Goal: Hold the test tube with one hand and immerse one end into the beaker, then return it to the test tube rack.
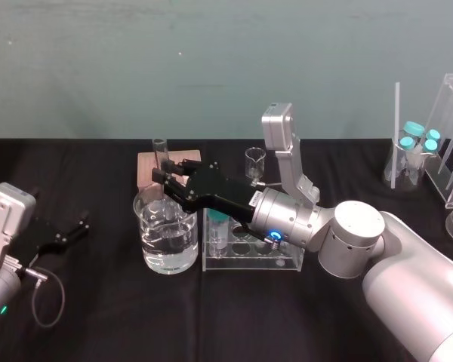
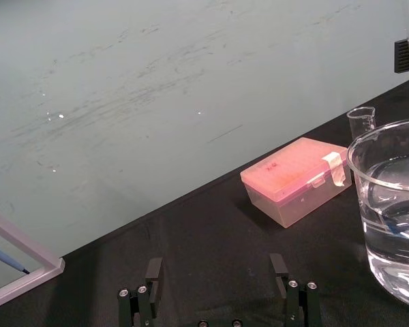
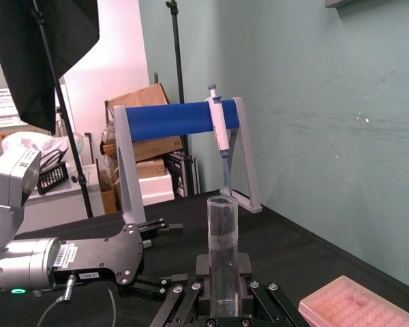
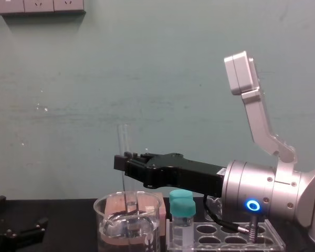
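Note:
The test tube (image 1: 161, 154) stands upright over the beaker (image 1: 148, 245), which holds water, and its lower part reaches down inside the beaker. My right gripper (image 1: 163, 178) is shut on the tube's upper part. In the right wrist view the test tube (image 3: 222, 238) is clamped between the right gripper (image 3: 223, 272) fingers. From the chest, the tube (image 4: 124, 137) rises above the right gripper (image 4: 125, 161) and the beaker (image 4: 109, 223). The test tube rack (image 1: 283, 260) lies just right of the beaker. My left gripper (image 1: 69, 231) rests open at the left, and the left gripper (image 2: 216, 272) holds nothing.
A pink tip box (image 1: 183, 160) and a tiny beaker (image 1: 254, 161) sit behind the beaker. Teal-capped vials (image 4: 181, 207) stand in the rack's left end. More capped vials (image 1: 420, 139) and clear stands are far right. A pipette stand (image 3: 174, 121) stands beyond my left arm.

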Controlling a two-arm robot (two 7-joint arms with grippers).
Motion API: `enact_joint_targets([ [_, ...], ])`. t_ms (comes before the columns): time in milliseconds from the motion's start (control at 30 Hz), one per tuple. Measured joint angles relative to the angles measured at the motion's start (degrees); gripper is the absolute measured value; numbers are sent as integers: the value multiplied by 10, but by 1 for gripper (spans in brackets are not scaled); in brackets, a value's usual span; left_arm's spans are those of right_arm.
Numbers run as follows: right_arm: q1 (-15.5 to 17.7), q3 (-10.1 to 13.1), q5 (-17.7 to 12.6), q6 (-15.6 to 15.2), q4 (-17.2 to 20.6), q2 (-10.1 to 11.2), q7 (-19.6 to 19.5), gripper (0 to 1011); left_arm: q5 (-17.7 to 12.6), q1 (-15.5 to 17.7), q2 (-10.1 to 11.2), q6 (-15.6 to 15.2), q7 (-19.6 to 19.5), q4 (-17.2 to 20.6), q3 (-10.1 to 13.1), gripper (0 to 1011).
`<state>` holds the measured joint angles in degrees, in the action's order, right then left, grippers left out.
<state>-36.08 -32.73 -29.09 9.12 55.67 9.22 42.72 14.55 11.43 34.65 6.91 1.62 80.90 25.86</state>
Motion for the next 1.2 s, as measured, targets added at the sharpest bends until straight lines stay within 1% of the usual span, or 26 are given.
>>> enact_joint_targets([
  [1200,-2,-1,-1,0,-4,0,5,224,0,0,0,0,0,0,0,1000],
])
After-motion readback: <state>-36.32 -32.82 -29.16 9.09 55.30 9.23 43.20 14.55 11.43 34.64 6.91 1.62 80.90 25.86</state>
